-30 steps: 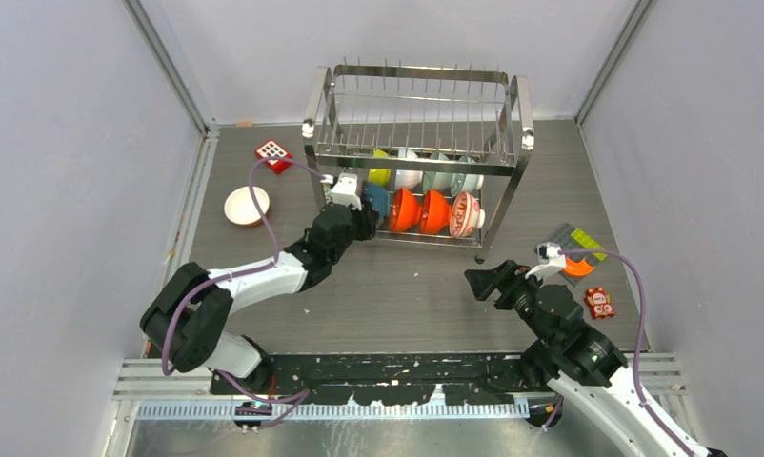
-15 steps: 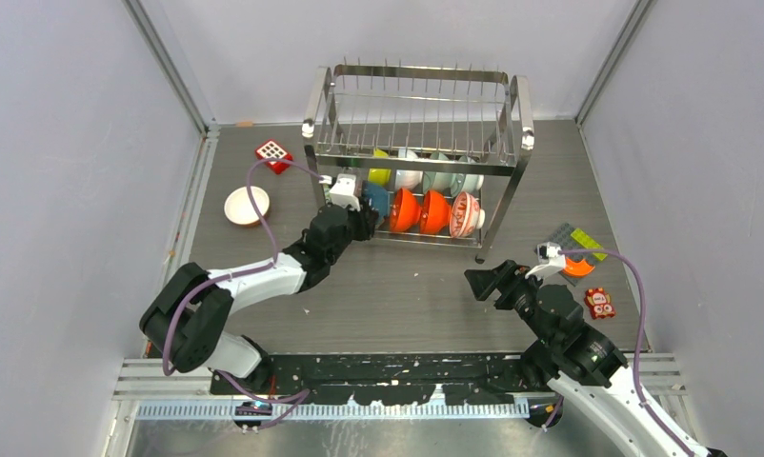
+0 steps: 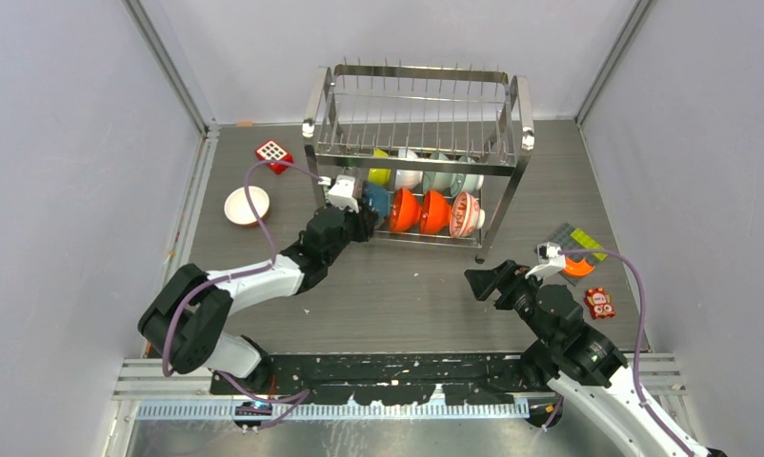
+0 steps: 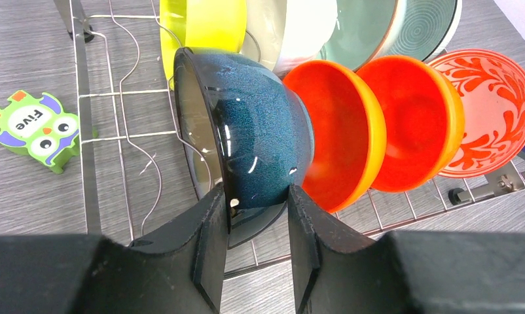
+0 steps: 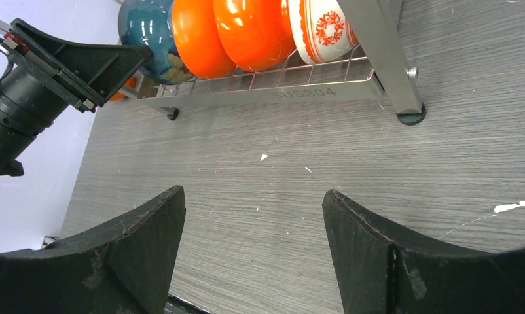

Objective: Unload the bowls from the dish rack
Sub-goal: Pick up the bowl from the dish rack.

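The steel dish rack [image 3: 416, 105] stands at the back middle. Its lower tier holds a dark blue bowl [image 4: 253, 137], two orange bowls [image 4: 338, 131] and a red-and-white patterned bowl [image 4: 492, 111]. Behind them stand lime [image 4: 204, 26], white [image 4: 299, 26] and teal [image 4: 361, 29] bowls. My left gripper [image 4: 256, 203] reaches into the rack's left end [image 3: 364, 221] and is shut on the dark blue bowl's lower edge, one finger on the rim and one on the outer wall. My right gripper [image 5: 253, 196] is open and empty above the table in front of the rack [image 3: 480, 282].
A white bowl [image 3: 246, 206] sits on the table left of the rack, and an orange arched toy brick lies at the right by flat toy bricks [image 3: 576, 238]. A red dotted block [image 3: 273, 154] lies at the back left. A green owl toy [image 4: 34, 127] lies at the rack's left end.
My left gripper has stayed in place at the dark blue bowl. The right arm and the bowls have not visibly moved.
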